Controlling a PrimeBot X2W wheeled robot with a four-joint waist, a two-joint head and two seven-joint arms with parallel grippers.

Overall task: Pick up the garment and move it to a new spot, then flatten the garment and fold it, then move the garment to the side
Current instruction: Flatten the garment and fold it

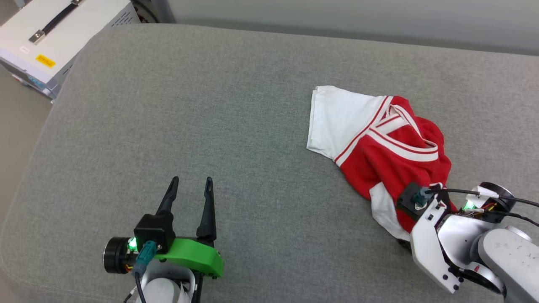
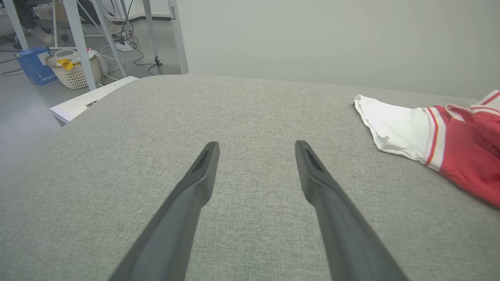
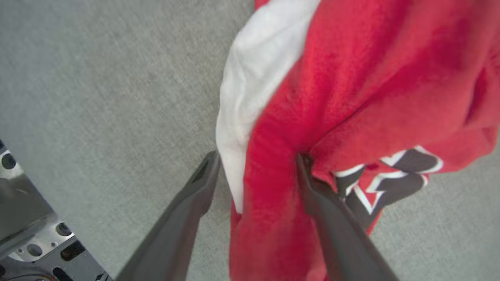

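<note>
A grey upholstered cushion (image 1: pixel 210 105) is my work surface. On the floor past its left end, a white woven basket (image 2: pixel 78 76) holds something yellow (image 2: pixel 65 63), next to a blue box (image 2: pixel 33 66). The garment (image 1: pixel 391 147) lies crumpled on the cushion's right side. My left gripper (image 1: pixel 191 181) is spread over bare cushion, well apart from it. My right gripper (image 3: pixel 258 157) is spread too, a red fold lying between its fingers.

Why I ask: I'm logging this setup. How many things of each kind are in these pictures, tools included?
T-shirt: 1
Tools: 2, the left tool and the right tool
Grey cushion: 1
White case: 1
Basket: 1
Blue box: 1
Total: 7
</note>
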